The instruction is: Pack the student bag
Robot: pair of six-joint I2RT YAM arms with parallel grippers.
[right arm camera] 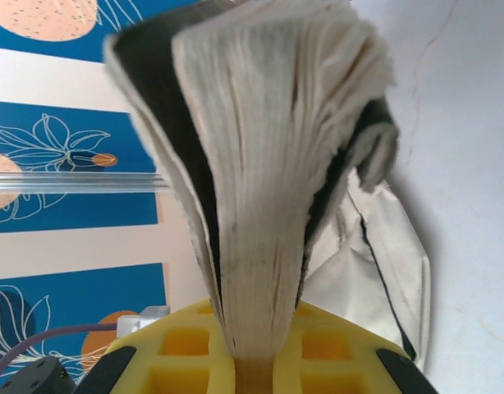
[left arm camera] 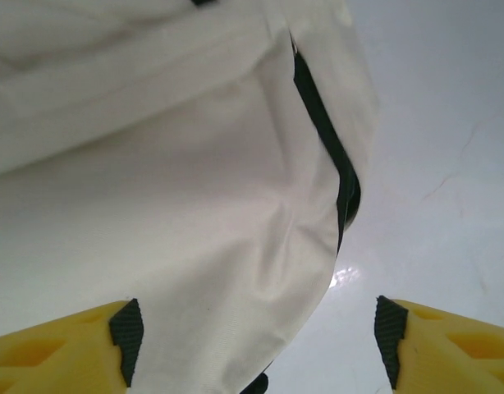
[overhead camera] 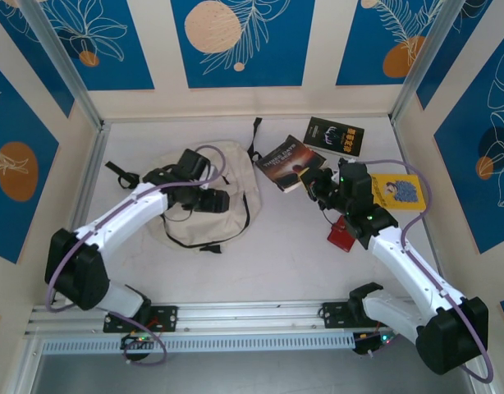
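The student bag [overhead camera: 235,168] is a cream canvas backpack with black straps, lying flat at the left middle of the table. My left gripper [overhead camera: 209,200] hovers over it, open. In the left wrist view its yellow fingers [left arm camera: 80,345] stand wide apart, with a fold of the bag [left arm camera: 153,164] and its black zipper line between and ahead of them. My right gripper [overhead camera: 313,179] is shut on a dark-covered paperback book [overhead camera: 288,162], lifted just right of the bag. In the right wrist view the book [right arm camera: 260,164] fans upward from the jaws, and the bag [right arm camera: 375,271] lies behind it.
A black book [overhead camera: 336,135] lies at the back right. A yellow book [overhead camera: 397,190] lies at the right, and a small red item [overhead camera: 342,232] sits under the right arm. Metal frame posts and patterned walls close in the white table [overhead camera: 260,263].
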